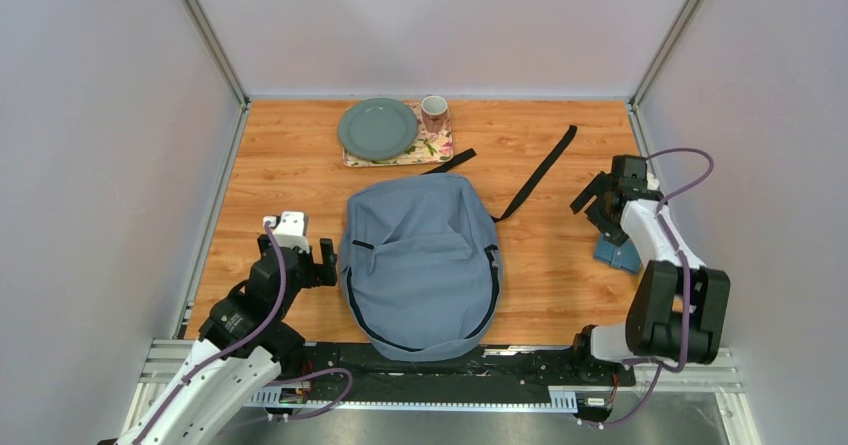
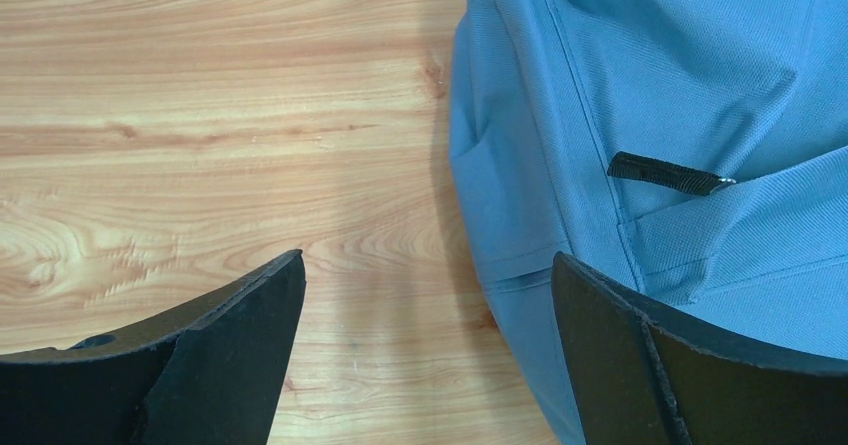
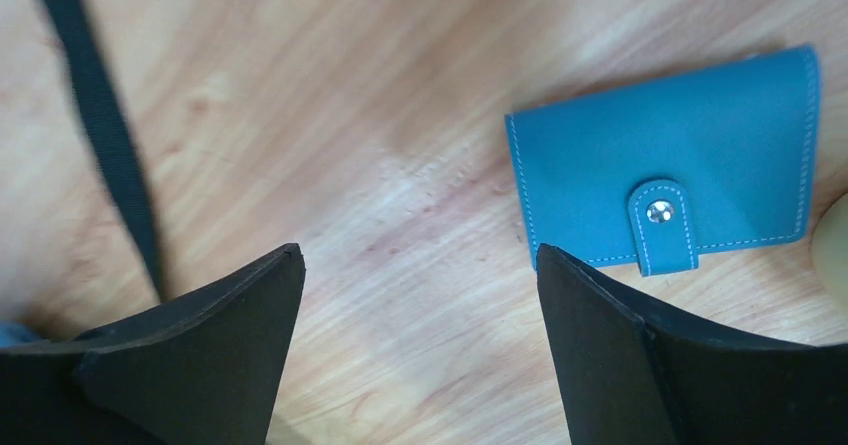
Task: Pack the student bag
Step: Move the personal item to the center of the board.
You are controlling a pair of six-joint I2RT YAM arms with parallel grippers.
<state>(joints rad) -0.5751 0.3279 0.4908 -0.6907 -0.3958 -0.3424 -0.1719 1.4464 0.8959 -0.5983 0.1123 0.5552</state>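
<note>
Left pincer sits just beside the left edge of the student bag, jaws spread wide and holding nothing. Its wrist view shows 1 finger overlapping the bag's fabric, with a black zip pull close by.

The bag lies flat mid-table, and 1 black strap trails off its upper right. I can't tell whether any zip is open.

Well to the right of the bag, the right pincer hangs over bare wood, also spread and empty. A blue snap wallet lies flat just past 1 of its fingers.

My guess is the wallet grab is the step in hand. It's thin and flat, so I'd centre the jaws across its 2 long edges, come down until the tips touch the table, then close slowly so it doesn't skid away. Meanwhile the left pincer looks well placed to pinch that pull and get an opening ready on the bag's left side.
</note>
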